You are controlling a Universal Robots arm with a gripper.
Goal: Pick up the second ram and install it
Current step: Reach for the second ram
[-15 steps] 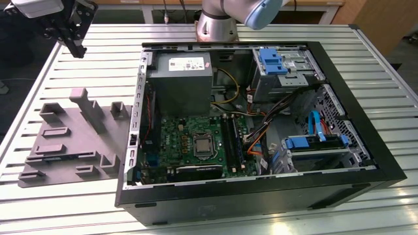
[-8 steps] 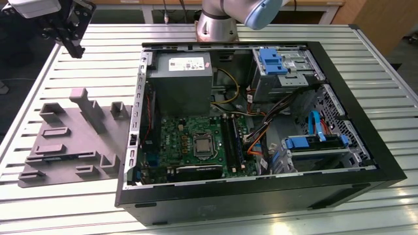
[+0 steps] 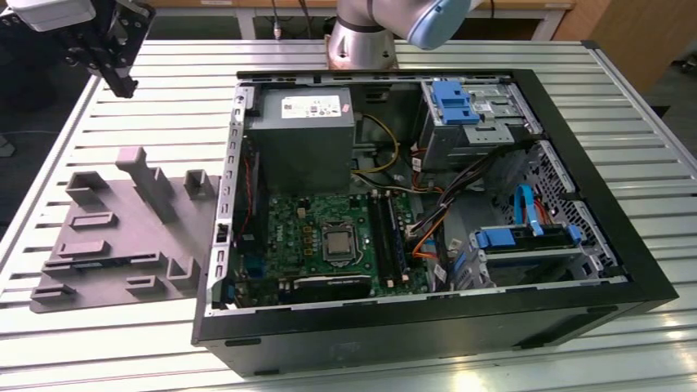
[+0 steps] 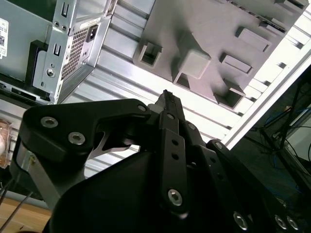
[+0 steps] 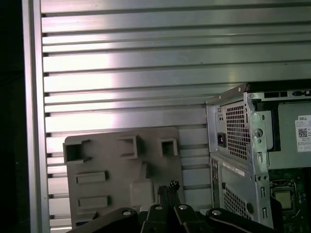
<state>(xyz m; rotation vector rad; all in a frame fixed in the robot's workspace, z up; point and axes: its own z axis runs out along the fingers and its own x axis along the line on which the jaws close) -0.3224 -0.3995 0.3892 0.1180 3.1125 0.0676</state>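
My gripper (image 3: 122, 86) hangs shut over the far corner of the slatted table on the exterior view's left, well above and away from the grey holder tray (image 3: 120, 237). In both wrist views its black fingers press together with nothing between them (image 4: 165, 95) (image 5: 169, 186). The grey holder tray (image 5: 121, 170) (image 4: 194, 29) lies below it with its upright blocks and pockets showing and a dark ram stick lying in one of its long slots. Inside the open computer case (image 3: 436, 327), long dark strips stand in the memory slots (image 3: 390, 237) beside the processor socket.
The green motherboard (image 3: 316, 237) lies in the case with a grey power supply (image 3: 303, 139) behind it and blue drive brackets (image 3: 512, 241) on the exterior view's right. The arm's base (image 3: 365, 41) stands at the table's far edge. The case's rear corner (image 5: 233, 126) is close to the tray.
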